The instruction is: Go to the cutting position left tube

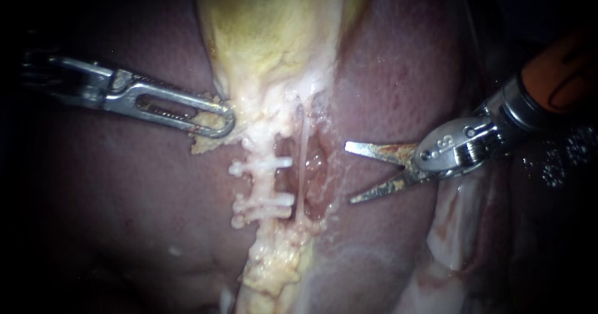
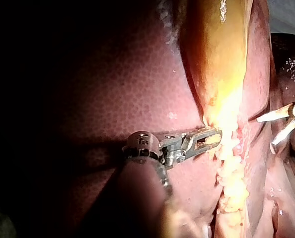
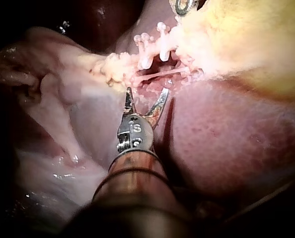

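Risk to liver point(image 1: 124, 214): the blades could score its surface if they travel low across the bed toward the tubes.
Risk to gallbladder point(image 1: 274, 33): the left instrument point(image 1: 219, 122), its jaws closed upon tissue at the gallbladder's neck, could tear that tissue should traction rise. A slipped hold would likely slacken both tubes.
Risk from right instrument point(image 1: 349, 172): its two blades stand wide apart and hold nothing, beside the dissected window. Advanced in this state, they would meet the nearer tube first.
Risk to right tube point(image 1: 303, 152): thin and bare, it lies between the blades and the target, so it could be nicked or caught in error.
Risk to left tube point(image 1: 266, 183): the task's thing, pale, runs down from the neck just beyond the right tube. A cut placed off the gap between clips would probably leave an end unsealed.
Risk to clips point(image 1: 265, 163): a blade striking one could loosen it.
Count, liver: one.
Count, gallbladder: one.
Count, instruments: two, one from each side.
Count, tubes: two, side by side.
Count, clips: three appear, all on the left tube, one above and two close together below. The lower pair is hard to separate.
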`<state>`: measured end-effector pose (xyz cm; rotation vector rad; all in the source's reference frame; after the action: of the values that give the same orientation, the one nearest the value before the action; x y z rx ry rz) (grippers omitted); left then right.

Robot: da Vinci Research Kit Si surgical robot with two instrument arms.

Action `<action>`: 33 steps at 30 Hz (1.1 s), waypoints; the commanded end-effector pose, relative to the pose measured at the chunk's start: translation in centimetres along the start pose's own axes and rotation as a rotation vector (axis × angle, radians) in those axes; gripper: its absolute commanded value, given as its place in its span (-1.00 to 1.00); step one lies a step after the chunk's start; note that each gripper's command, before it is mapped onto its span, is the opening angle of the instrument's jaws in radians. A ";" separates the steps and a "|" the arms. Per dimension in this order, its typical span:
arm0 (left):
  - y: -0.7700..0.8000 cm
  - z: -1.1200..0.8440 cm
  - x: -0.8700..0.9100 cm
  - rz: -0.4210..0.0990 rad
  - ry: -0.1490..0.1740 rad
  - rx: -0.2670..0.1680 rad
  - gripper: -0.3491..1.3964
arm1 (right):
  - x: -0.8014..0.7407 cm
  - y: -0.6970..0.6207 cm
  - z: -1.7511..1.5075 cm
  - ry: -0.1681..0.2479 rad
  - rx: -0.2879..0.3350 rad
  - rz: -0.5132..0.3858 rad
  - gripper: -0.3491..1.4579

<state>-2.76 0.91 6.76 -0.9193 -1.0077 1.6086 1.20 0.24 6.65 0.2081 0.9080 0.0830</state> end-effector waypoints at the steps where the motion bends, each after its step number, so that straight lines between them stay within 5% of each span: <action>1: 0.02 -0.02 0.00 0.000 0.000 0.000 -1.00 | 0.00 0.00 0.00 0.000 0.000 0.000 0.87; 7: 0.15 -0.25 0.06 -0.007 -0.011 -0.012 -1.00 | 0.01 0.00 0.00 0.003 -0.001 0.000 0.89; 15: 0.34 -0.68 0.21 -0.023 0.017 0.010 -1.00 | 0.02 -0.01 0.01 0.013 0.007 0.001 0.89; 28: 0.39 -0.69 0.21 -0.025 0.025 0.009 -1.00 | 0.24 -0.16 0.29 0.127 0.112 0.089 0.89; 33: 0.40 -0.68 0.21 -0.025 0.026 0.009 -1.00 | 0.23 -0.24 0.55 0.140 0.153 0.130 0.89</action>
<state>-2.32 1.16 6.12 -0.9152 -0.9901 1.5751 1.82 -0.06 6.79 0.4168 1.0444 0.1560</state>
